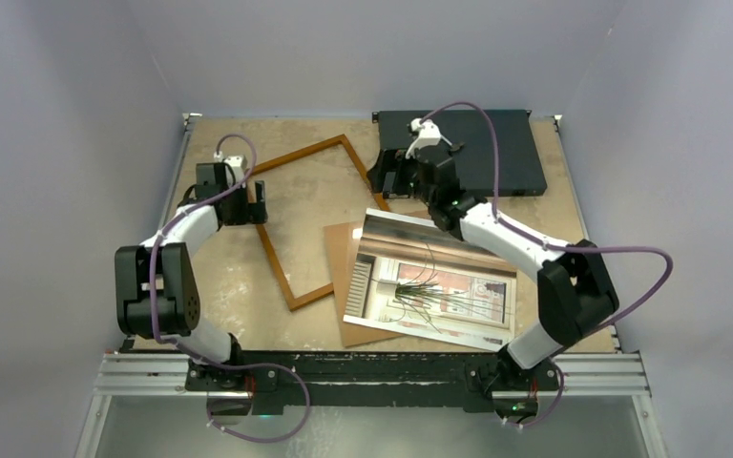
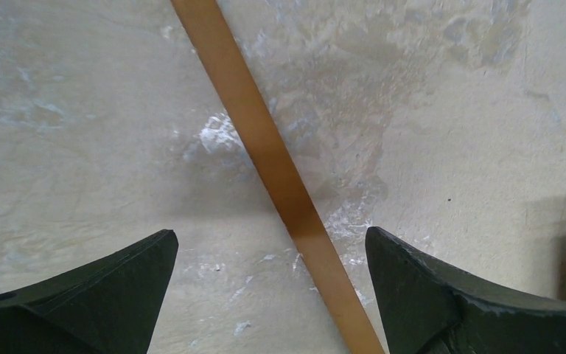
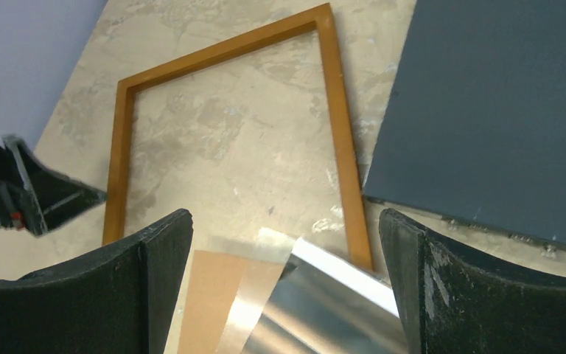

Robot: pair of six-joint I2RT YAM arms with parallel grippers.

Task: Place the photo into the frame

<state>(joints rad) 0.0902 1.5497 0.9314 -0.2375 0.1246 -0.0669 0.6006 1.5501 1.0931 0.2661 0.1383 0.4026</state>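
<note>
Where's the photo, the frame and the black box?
the photo [image 1: 434, 286], top view, middle of the print.
the frame [image 3: 343, 147], right wrist view, its right side bar.
the black box [image 1: 520, 153], top view, its flat top.

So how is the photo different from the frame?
The photo is a solid shiny sheet with a building on it; the frame is just a thin orange-brown outline, with table showing through. The photo rests on a brown board; the frame lies on the table. Both are flat rectangles, and neither is held.
</note>
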